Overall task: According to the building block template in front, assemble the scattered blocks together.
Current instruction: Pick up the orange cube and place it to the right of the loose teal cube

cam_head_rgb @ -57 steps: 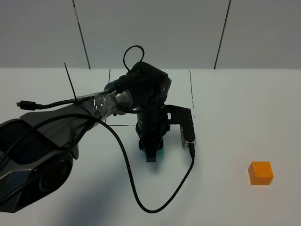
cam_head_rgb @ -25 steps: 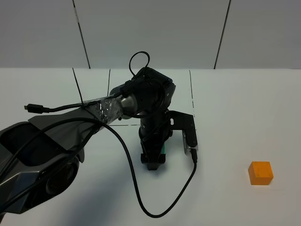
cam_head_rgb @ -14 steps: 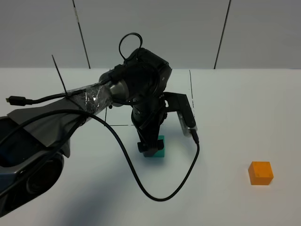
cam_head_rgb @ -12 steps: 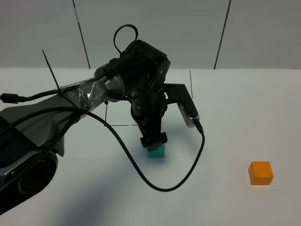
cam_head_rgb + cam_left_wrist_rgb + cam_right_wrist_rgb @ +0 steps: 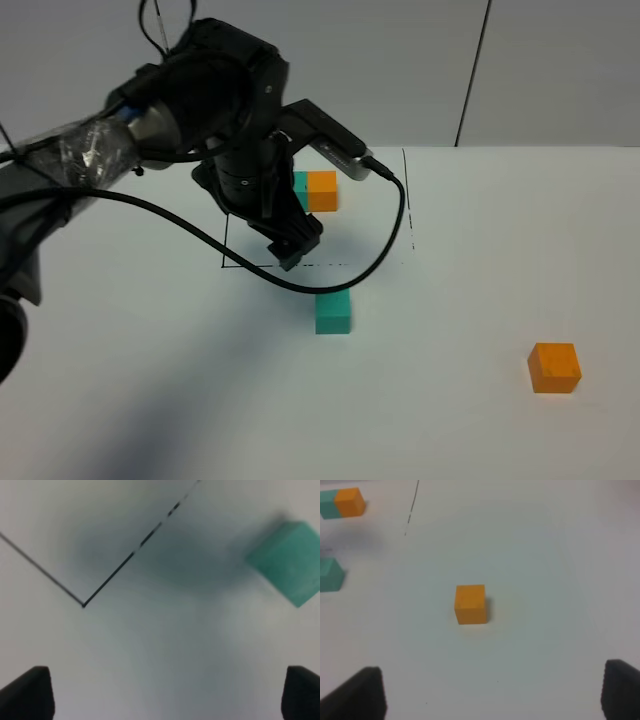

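Teal cube (image 5: 333, 312) and orange cube (image 5: 555, 366), plain matte, sit well apart; left gripper (image 5: 163, 692) and right gripper (image 5: 487, 690) gape wide, empty.

- One joined pair of small plain matte cubes (image 5: 320, 190), teal touching orange
- One loose teal-green matte cube (image 5: 333, 312)
- One loose orange matte cube (image 5: 555, 366)

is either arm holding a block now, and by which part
Nothing is held. Both pairs of jaws stand open, empty; the teal cube and orange cube lie free on the table.
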Controlling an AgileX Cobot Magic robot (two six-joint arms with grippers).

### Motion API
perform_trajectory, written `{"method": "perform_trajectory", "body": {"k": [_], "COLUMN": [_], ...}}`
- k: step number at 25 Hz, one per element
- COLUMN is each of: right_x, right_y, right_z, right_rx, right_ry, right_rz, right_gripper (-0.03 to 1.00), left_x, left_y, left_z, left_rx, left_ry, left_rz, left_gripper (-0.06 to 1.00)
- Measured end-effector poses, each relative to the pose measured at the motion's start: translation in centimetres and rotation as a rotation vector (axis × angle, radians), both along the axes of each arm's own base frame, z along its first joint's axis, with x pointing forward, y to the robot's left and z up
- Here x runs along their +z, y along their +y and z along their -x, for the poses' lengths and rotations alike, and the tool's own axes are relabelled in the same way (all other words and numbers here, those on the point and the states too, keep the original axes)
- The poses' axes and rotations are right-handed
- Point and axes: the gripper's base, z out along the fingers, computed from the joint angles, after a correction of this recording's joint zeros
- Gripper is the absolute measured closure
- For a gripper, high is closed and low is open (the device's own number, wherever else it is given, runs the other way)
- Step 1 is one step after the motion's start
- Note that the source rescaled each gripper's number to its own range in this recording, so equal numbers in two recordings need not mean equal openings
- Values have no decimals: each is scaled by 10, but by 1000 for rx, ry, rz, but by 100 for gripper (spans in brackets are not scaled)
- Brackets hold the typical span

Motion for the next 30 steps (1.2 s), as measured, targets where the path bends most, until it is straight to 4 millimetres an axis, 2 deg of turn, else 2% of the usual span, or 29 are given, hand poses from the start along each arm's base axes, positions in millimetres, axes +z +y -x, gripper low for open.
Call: {"method": "perform_trajectory", "body": {"k": [4,7,11,14,16,19,23,30], "right_x": [0,0,0,0,0,0,0,0], "right_y": [0,1,1,1,1,1,1,1], "right_z": [0,0,0,0,0,0,0,0], "right_rx": [3,7,9,9,9,9,9,9], "right_ry": [0,0,0,0,0,-1,-1,-1], "right_rz": [-5,-11,-13,-13,-13,-13,-13,-13], "right_gripper": [24,24,24,24,24,24,24,24], "left_x": [1,4,10,26,35,57,84,89], "left_y": [52,98,156,196,215,228,229,229], "left_z": [6,21,51,78,99,130,175,250], "left_rx": [122,228,392,561,646,724,756,812], "left_ry": [56,101,91,-17,-75,-173,-274,-365], "left_rz": [-26,-43,-28,32,52,95,145,187], "left_gripper": [6,8,9,10,10,11,12,14]}}
